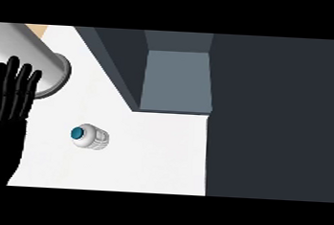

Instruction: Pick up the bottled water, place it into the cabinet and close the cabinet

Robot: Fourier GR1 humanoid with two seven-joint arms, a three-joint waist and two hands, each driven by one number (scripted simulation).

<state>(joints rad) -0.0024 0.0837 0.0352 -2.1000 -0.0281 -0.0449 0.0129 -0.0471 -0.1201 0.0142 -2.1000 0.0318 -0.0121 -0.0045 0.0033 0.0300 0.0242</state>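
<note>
Your left robot hand (3, 120) shows to the left of the small white ribbed plastic water bottle (91, 137) with its blue cap. It is apart from the bottle, with its black fingers straight and pointing up, and it holds nothing. The view's left edge cuts off part of the palm, and the lower edge cuts the wrist.

The water bottle appears to stand upright on the white surface (153, 161). You see it from almost straight above, so you get the cap and shoulders and little of its body.

Up and to the left of the bottle, a pale grey cylinder (28, 49) runs out of the corner. The fingertips overlap its rounded end, and you cannot tell what it is.

Up and to the right of the bottle rises the dark grey cabinet (276, 115), which fills everything to the bottle's right beyond the surface's edge. A lighter blue-grey panel (177, 79) sits within it. Whether that is an open door or an inner wall is hard to make out.
</note>
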